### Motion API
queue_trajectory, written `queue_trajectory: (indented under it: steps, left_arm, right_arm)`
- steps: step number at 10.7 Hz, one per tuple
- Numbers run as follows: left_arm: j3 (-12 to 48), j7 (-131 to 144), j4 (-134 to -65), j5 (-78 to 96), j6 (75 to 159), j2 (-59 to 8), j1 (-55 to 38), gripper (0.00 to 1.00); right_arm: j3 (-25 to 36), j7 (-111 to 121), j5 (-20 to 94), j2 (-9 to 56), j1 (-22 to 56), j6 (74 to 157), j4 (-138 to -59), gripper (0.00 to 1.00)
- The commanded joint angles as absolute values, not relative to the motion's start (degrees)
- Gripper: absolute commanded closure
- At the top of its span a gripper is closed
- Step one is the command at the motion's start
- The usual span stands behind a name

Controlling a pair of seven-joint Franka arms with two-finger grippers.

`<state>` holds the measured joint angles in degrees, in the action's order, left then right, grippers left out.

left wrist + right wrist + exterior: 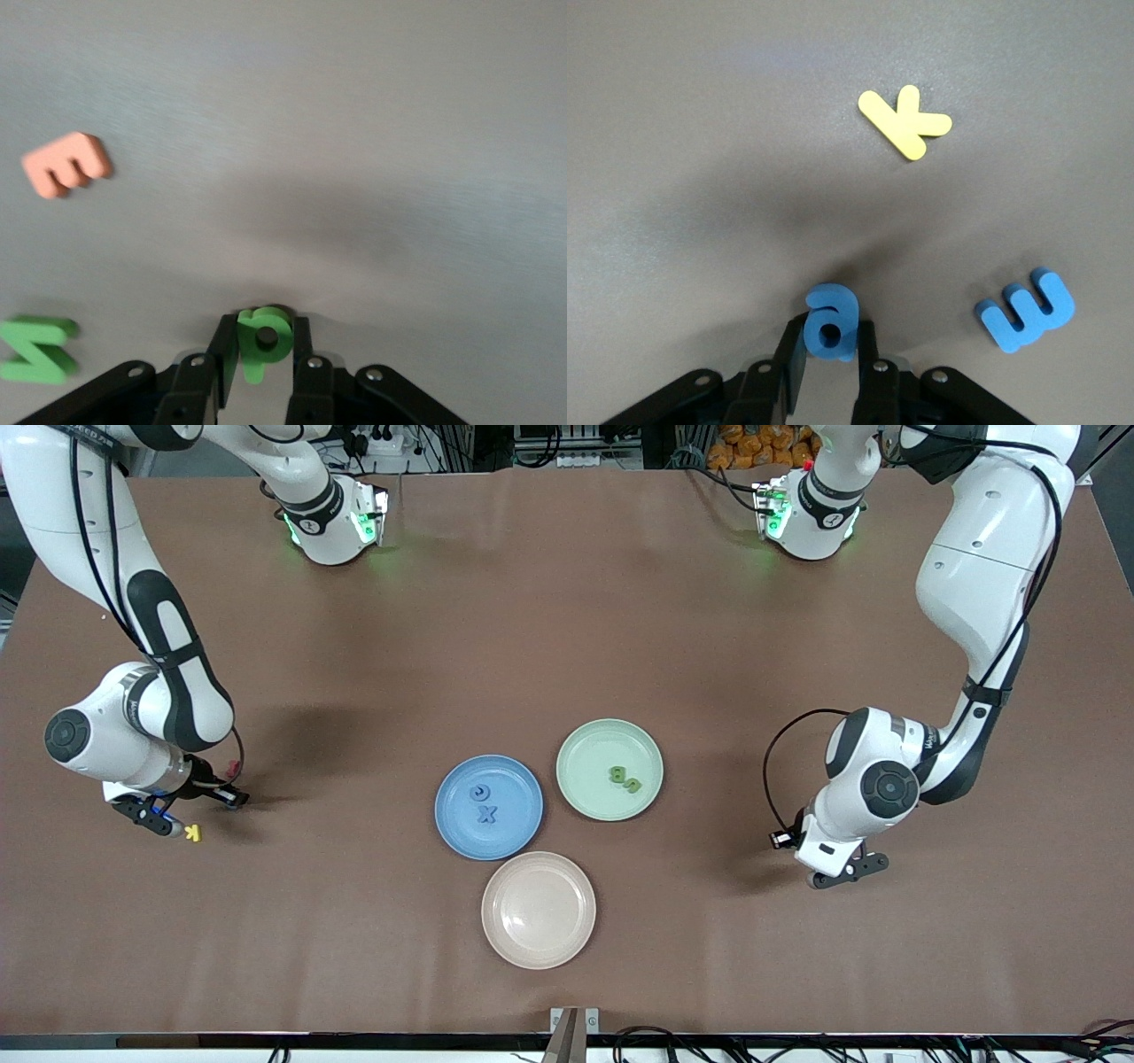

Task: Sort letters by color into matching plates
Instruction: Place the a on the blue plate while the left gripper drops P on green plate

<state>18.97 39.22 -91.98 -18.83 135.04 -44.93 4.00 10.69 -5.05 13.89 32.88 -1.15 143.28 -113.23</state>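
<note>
Only wrist views reveal grips: left gripper (264, 367) clamps green letter (263, 339); right gripper (829, 363) clamps blue letter (830, 322).

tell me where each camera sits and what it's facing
Front view: high across the table, facing both arms, over the round blue plate and pale green plate.
Left wrist view: looks down past left end effector, shut on green foam letter.
Right wrist view: right end effector, shut on blue foam letter.
Shared with front: yellow foam K.

- A matt, cloth-like brown covering is seen on the table (567, 629).
- Matt finishes are shown by the blue plate (461, 828), green plate (589, 748) and beige plate (539, 948).
- The arm shells look like glossy white plastic.
</note>
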Motion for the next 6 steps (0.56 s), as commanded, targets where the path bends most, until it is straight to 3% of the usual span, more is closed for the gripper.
queue_trajectory:
  steps: [1,6]
  left_arm:
    - [21.78,49.44,-92.20,-17.84,134.47,-42.80,-0.25,1.00]
    - [25.31,63.53,-91.67,-17.84,133.17,-42.72,-10.79,1.00]
  right_arm:
    - [7.65,-4.66,13.89,33.48,-2.55,145.81,-114.17,0.76]
    - [6.78,2.36,13.54,32.87,-1.50,145.11,-113.29,0.82]
